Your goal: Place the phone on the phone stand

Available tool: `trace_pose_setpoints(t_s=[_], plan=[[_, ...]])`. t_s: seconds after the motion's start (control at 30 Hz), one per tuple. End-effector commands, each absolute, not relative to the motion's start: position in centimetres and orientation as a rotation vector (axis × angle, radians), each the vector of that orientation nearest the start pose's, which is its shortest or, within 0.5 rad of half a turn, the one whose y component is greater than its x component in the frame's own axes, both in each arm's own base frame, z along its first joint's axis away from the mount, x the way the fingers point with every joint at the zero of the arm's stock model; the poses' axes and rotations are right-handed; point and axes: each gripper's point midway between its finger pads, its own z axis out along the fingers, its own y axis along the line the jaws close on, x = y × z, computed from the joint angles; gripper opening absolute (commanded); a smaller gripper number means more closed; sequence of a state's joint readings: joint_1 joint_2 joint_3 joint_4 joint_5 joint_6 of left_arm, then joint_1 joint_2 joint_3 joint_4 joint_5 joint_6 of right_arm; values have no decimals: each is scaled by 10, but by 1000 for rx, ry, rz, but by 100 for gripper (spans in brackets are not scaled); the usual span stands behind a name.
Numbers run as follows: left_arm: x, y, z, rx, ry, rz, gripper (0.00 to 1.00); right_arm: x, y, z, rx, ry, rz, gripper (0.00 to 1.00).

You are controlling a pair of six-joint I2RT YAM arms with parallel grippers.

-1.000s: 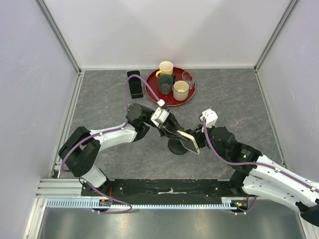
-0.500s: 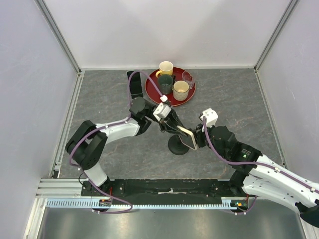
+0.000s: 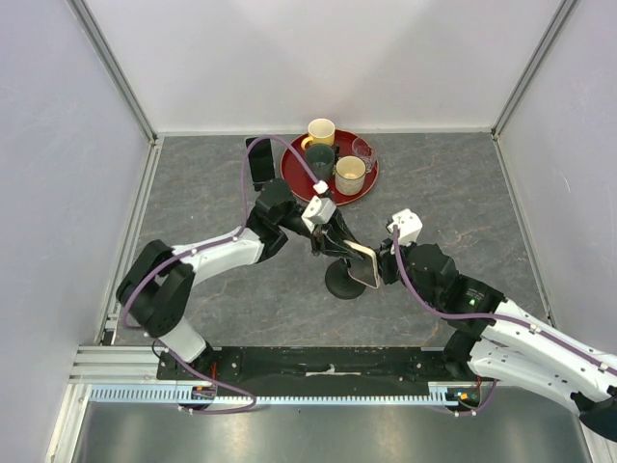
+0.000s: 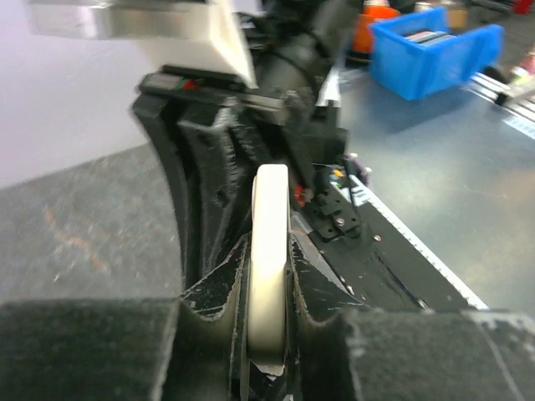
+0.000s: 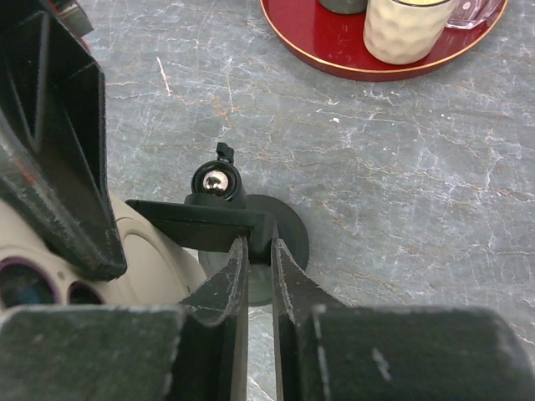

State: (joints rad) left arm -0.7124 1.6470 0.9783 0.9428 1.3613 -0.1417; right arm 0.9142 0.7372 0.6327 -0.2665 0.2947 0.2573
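Grey marbled table (image 3: 453, 193), pale walls (image 3: 337, 58) all round. Red tray (image 3: 294, 172) with mugs (image 3: 349, 175) sits at the far centre, and a black slab (image 3: 260, 164) lies just left of it.

The phone (image 3: 363, 269) is mid-table, off the surface, tilted over the stand (image 3: 342, 285); whether they touch I cannot tell. It is slim, with a glossy dark screen, rounded corners and a cream edge. The left wrist view shows that edge (image 4: 270, 251) end-on, a thin pale strip. The right wrist view shows its cream back (image 5: 150, 267) with lens rings at lower left.

The left gripper (image 3: 335, 249) is clamped on the phone, pads against both faces. The right gripper (image 5: 257, 267) is pinched on the stand's thin black holder plate (image 5: 201, 224), above the round disc base (image 5: 288, 242). A shiny ball joint (image 5: 216, 180) sits behind the plate.
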Motion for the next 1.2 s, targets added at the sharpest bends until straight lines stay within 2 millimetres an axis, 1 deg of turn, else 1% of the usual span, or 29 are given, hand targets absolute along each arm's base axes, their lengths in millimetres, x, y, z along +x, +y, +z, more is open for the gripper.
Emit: trace_pose_setpoints(t_s=[0.0,0.03,0.07,0.1,0.13,0.17,0.2,0.27,0.3,0.33,0.37,0.4,0.43,0.47,0.53,0.57,0.67,0.7,0.73,0.83,0.87,0.9,0.93,0.97,1.03,1.07,1.1,1.13,1.17], plan=[[261,-384,257,1272,1132,-1022,2,221,207,219,-348,1817,504,0],[267,-380,250,1233,1204,-959,2,220,208,220,-337,1800,503,0],[262,-378,255,1185,1249,-896,2,222,205,215,-320,1794,476,0],[293,-360,240,1017,1398,-689,2,224,205,224,-272,1747,472,0],[300,-351,238,917,1470,-621,2,225,204,226,-253,1730,462,0],[300,-345,231,857,1537,-561,2,223,203,218,-257,1735,438,0],[314,-329,227,743,1601,-445,2,224,208,231,-219,1675,472,0],[315,-325,222,646,1668,-380,2,218,211,231,-192,1648,445,0],[321,-313,214,588,1705,-272,2,218,215,234,-174,1627,439,0],[322,-309,211,558,1708,-206,2,208,226,233,-213,1616,445,0],[317,-309,208,544,1702,-159,2,210,225,236,-159,1599,407,0],[324,-296,207,452,1696,-62,2,206,228,237,-149,1593,392,0],[326,-293,206,405,1695,-35,2,192,238,238,-188,1579,400,0],[327,-291,202,383,1695,-21,2,192,233,242,-126,1570,357,0],[329,-300,195,389,1696,-31,2,179,249,241,-128,1565,369,0],[325,-306,198,381,1683,-22,2,177,258,239,-106,1572,383,0],[325,-308,196,338,1671,14,2,164,274,239,-19,1597,470,0],[324,-308,195,333,1675,12,2,162,271,237,17,1597,436,0],[324,-310,192,325,1680,-4,2,152,277,240,12,1599,478,0],[319,-312,184,355,1692,-39,2,144,281,251,54,1612,569,0],[315,-311,184,342,1695,-73,2,144,275,255,21,1627,532,0],[312,-314,184,357,1696,-113,2,144,271,258,81,1645,569,0],[308,-314,186,346,1699,-149,2,147,258,261,119,1643,531,0],[302,-311,187,367,1716,-172,2,149,237,261,83,1663,463,0],[289,-320,191,407,1738,-292,2,155,217,262,111,1671,446,0],[282,-321,189,421,1752,-330,2,157,200,262,91,1681,427,0],[270,-323,201,433,1751,-429,2,161,190,262,96,1684,412,0],[263,-323,202,442,1757,-465,2,164,180,261,88,1688,398,0],[258,-320,205,443,1757,-493,2,163,173,260,82,1705,469,0]])
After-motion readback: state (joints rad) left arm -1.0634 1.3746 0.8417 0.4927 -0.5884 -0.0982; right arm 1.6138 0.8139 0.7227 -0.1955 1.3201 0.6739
